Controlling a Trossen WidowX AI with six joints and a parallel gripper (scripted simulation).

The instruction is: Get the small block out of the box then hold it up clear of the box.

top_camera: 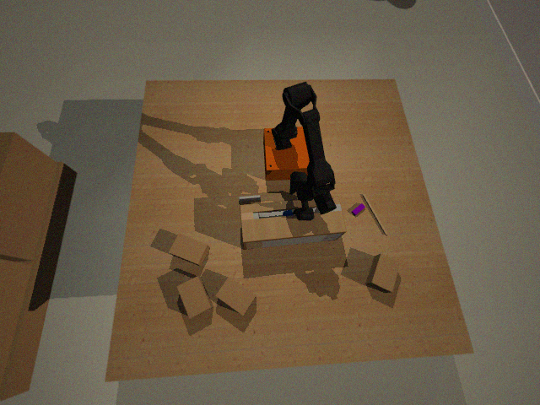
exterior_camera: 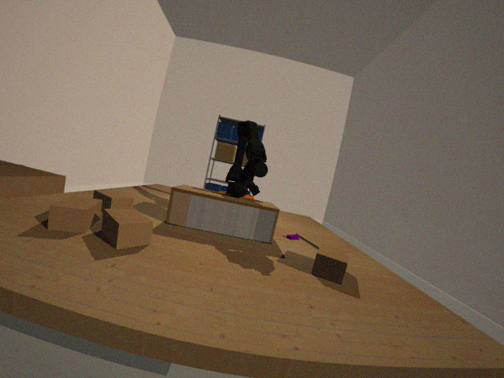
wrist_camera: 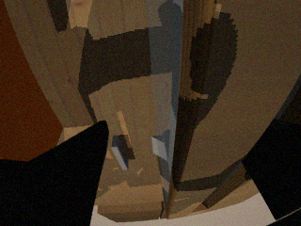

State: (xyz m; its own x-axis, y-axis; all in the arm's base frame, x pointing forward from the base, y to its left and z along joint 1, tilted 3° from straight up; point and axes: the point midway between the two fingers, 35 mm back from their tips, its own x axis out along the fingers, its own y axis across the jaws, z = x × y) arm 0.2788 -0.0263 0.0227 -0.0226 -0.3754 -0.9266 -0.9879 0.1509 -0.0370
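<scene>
A small purple block [top_camera: 358, 209] [exterior_camera: 293, 236] lies on the table outside the box, a little off its right end. The wooden box [top_camera: 261, 233] [exterior_camera: 224, 215] [wrist_camera: 263, 71] stands upright, with a pale front panel and a long narrow opening along its top. My gripper [top_camera: 315, 210] [exterior_camera: 246, 191] [wrist_camera: 164, 120] is open with nothing between its fingers. It is low over the right part of the box's top, to the left of the purple block. The purple block is not visible in the wrist view. The inside of the box is mostly hidden.
A thin strip [top_camera: 374, 214] [exterior_camera: 308, 241] lies just right of the purple block. A brown block [top_camera: 386, 272] [exterior_camera: 329, 268] is nearer the front right. Several brown blocks stand at the left. The orange base [top_camera: 285, 161] is behind the box.
</scene>
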